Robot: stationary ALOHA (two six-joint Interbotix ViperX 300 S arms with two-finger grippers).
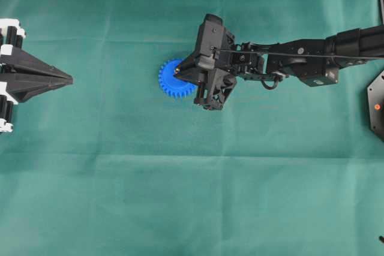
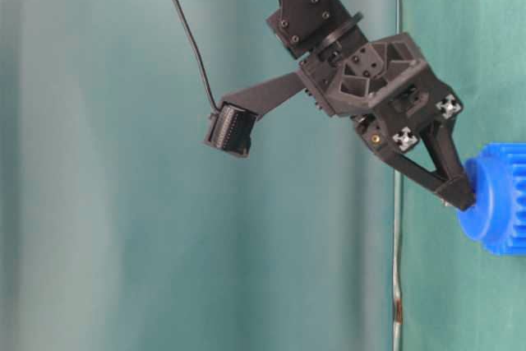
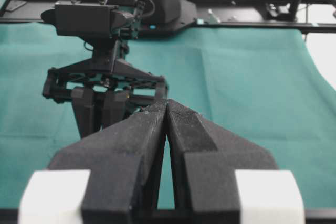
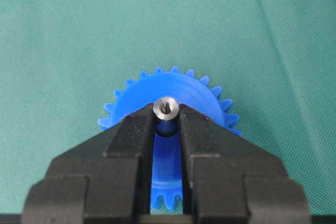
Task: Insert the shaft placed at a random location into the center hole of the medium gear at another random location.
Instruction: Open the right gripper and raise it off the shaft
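The medium gear (image 1: 171,80) is bright blue and lies flat on the green cloth; it also shows in the table-level view (image 2: 497,207) and the right wrist view (image 4: 194,95). My right gripper (image 4: 166,113) is shut on the shaft (image 4: 166,107), a small silvery pin seen end-on, held upright over the middle of the gear. The center hole is hidden under the shaft and fingertips. In the overhead view the right gripper (image 1: 178,71) sits over the gear. My left gripper (image 1: 70,79) is shut and empty at the far left, also in its wrist view (image 3: 167,104).
Green cloth (image 1: 192,196) covers the table. A black fixture with an orange dot (image 1: 377,107) sits at the right edge. The right robot base and black frame (image 3: 236,11) stand along the right side.
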